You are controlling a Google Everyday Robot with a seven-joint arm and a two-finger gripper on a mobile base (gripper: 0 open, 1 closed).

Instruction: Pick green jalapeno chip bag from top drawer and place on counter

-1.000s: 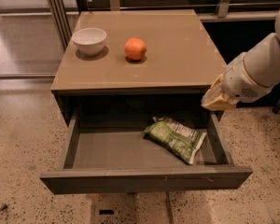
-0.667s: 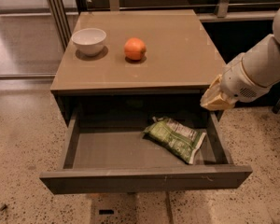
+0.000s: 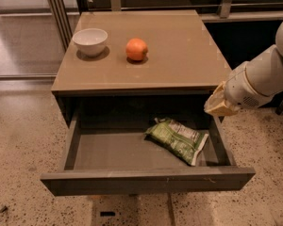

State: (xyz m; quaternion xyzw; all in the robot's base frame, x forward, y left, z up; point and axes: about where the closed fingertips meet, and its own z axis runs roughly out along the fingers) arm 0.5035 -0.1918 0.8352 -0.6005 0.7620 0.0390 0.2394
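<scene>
The green jalapeno chip bag (image 3: pixel 177 139) lies flat in the right half of the open top drawer (image 3: pixel 146 180), with its white printed panel facing up. The drawer is pulled well out of the cabinet. My gripper (image 3: pixel 219 105) hangs at the end of the white arm, at the right front corner of the counter (image 3: pixel 179 51). It is above the drawer's right side wall, a little up and to the right of the bag, and it does not touch the bag.
A white bowl (image 3: pixel 90 41) stands on the far left part of the counter and an orange fruit near the middle. Speckled terrazzo floor (image 3: pixel 23 145) surrounds the cabinet. Metal posts and a rail run behind it.
</scene>
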